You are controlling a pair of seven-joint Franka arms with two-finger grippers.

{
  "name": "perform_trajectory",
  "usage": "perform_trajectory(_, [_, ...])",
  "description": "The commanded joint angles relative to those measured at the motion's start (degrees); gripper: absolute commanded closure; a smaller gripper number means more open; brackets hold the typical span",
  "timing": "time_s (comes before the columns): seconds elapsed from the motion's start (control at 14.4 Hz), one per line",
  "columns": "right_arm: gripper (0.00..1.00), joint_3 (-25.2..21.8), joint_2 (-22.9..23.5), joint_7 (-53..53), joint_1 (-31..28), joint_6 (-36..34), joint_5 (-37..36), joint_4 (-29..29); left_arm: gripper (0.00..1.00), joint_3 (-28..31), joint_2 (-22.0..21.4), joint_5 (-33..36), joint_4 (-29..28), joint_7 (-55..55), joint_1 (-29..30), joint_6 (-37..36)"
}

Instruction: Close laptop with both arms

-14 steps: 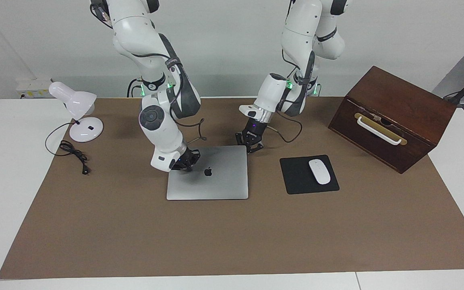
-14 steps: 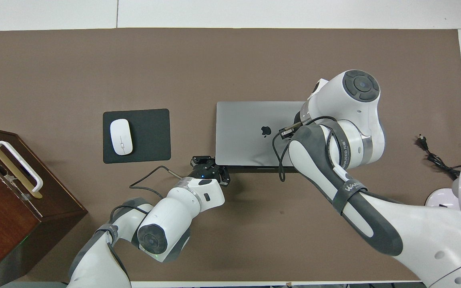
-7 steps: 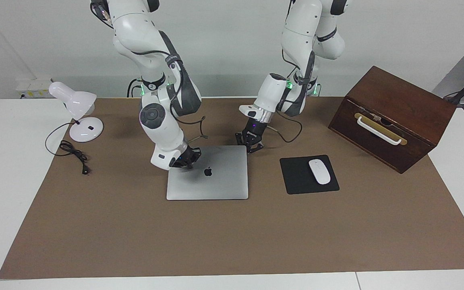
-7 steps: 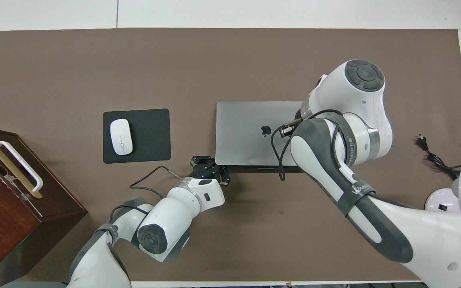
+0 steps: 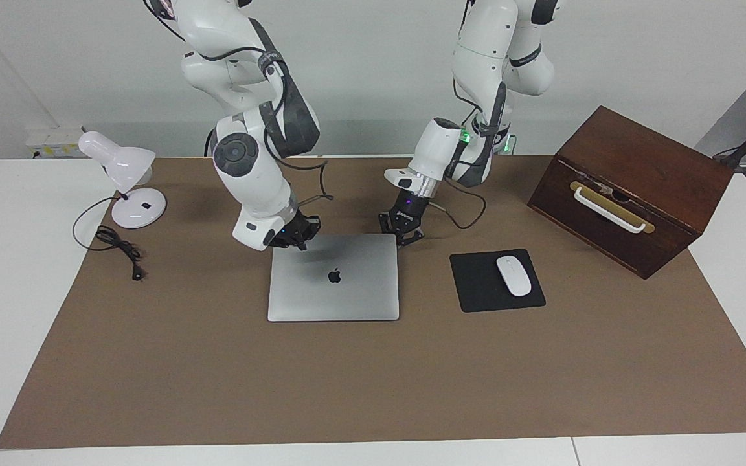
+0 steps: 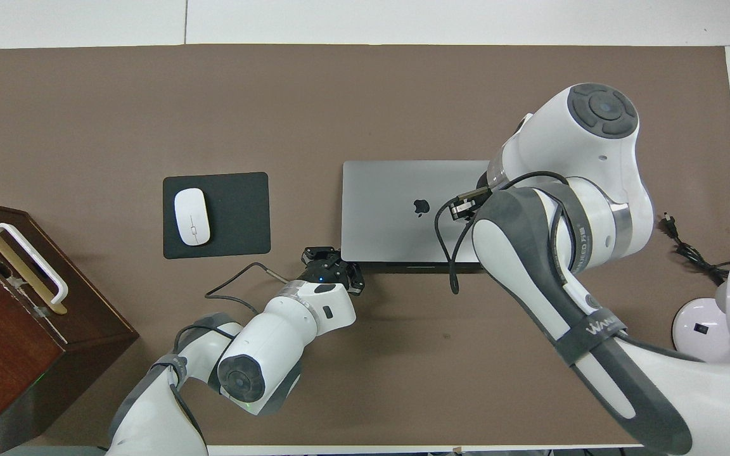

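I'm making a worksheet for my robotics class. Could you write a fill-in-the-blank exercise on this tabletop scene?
1. The laptop lies with its lid ____.
2. The white mouse rests on a ____ mouse pad.
3. The wooden box has a ____ handle.
4. The desk lamp stands toward the ____ arm's end of the table.

Missing words: closed; black; white; right

right pincer [image 5: 295, 236]: hidden by own arm overhead | wooden box [image 6: 16, 316]: cut by frame edge
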Motion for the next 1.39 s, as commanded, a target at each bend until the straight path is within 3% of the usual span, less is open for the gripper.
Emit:
perform_trajectory(0.0, [1.00, -0.2, -2.7, 1.1, -0.9, -3.6, -0.5, 0.1, 1.00, 0.6, 1.9, 0.6, 0.3, 0.0, -0.2, 1.1])
perform_trajectory(0.42, [1.00, -0.3, -8.4, 1.1, -2.0, -9.7, -1.7, 0.1, 1.00, 0.6, -2.5, 0.5, -1.8, -0.6, 0.7, 0.0])
perform_trajectory(0.63, [0.76, -0.3, -11.4, 1.1, -3.6, -12.6, -2.0, 0.1, 1.00, 0.6, -6.0, 0.5, -2.3, -0.8, 0.7, -5.7])
perform_trajectory(0.7, [0.58, -0.3, -12.3, 1.1, -4.0, -13.4, -3.0, 0.1, 1.00, 0.6, -7.9, 0.5, -2.3, -0.9, 0.7, -8.3])
perform_trajectory(0.84, [0.00, -0.2, -14.4, 0.9, -4.1, -14.4, -4.7, 0.1, 1.00, 0.7, -11.9, 0.5, -2.4, -0.7, 0.7, -15.1])
perform_trajectory(1.32, [0.00, 0.0, -18.0, 1.0, -5.4, -17.4, -5.2, 0.2, 1.00, 0.9, -25.4, 0.5, -1.3, 2.9, 0.8, -47.7])
